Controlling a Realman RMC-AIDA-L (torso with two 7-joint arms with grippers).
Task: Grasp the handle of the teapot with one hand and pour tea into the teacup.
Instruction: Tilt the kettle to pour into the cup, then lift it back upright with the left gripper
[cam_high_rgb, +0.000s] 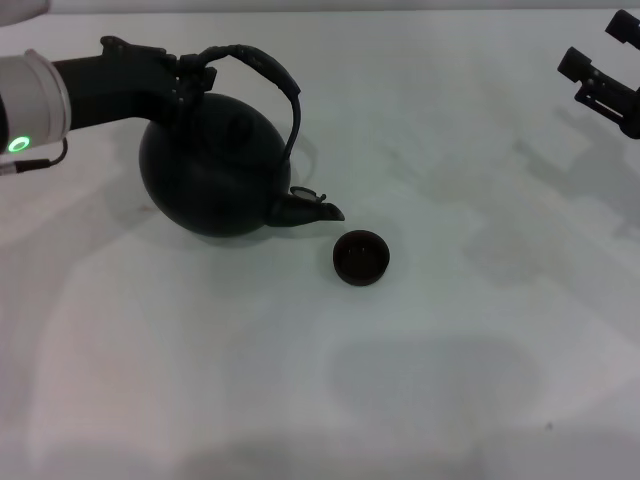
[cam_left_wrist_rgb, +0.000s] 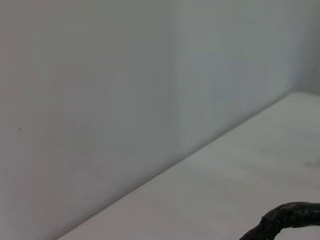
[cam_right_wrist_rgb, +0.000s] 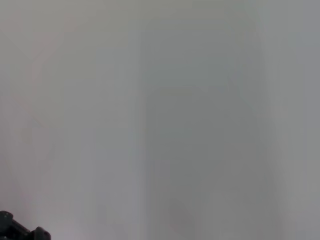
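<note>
The round matte black teapot (cam_high_rgb: 212, 165) is in the head view at the left of the white table, tipped so its short spout (cam_high_rgb: 312, 208) points down toward the teacup. My left gripper (cam_high_rgb: 193, 74) comes in from the left and is shut on the left end of the arched handle (cam_high_rgb: 268, 66). A short stretch of the handle (cam_left_wrist_rgb: 292, 215) also shows in the left wrist view. The tiny dark teacup (cam_high_rgb: 361, 257) stands upright on the table just right of and below the spout tip, apart from it. My right gripper (cam_high_rgb: 597, 50) hangs open at the far right, away from both.
The white table (cam_high_rgb: 320, 400) stretches wide in front of and to the right of the cup. A pale wall meets the table's far edge in the left wrist view. A dark part of the right arm (cam_right_wrist_rgb: 15, 231) shows in a corner of the right wrist view.
</note>
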